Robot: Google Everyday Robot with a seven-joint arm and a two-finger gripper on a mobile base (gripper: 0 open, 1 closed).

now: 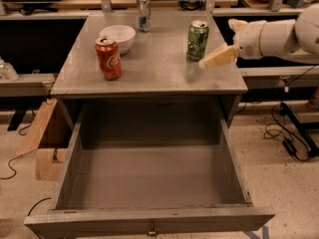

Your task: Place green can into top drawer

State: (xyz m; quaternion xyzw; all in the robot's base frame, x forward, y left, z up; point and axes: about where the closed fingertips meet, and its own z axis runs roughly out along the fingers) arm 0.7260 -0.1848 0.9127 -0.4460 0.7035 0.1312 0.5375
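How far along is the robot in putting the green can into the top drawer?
Done: the top drawer is pulled open and holds nothing. In hand: the gripper hovers close beside the green can, which stands on the tabletop, not grasped. Left: grasp the can, lift it and lower it into the drawer.

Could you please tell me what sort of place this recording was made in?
Probably a robotics lab or workshop: wooden workbenches behind carry tangled cables, more cords trail over the speckled floor, and the robot's pincer hovers close beside the green can on a grey cabinet.
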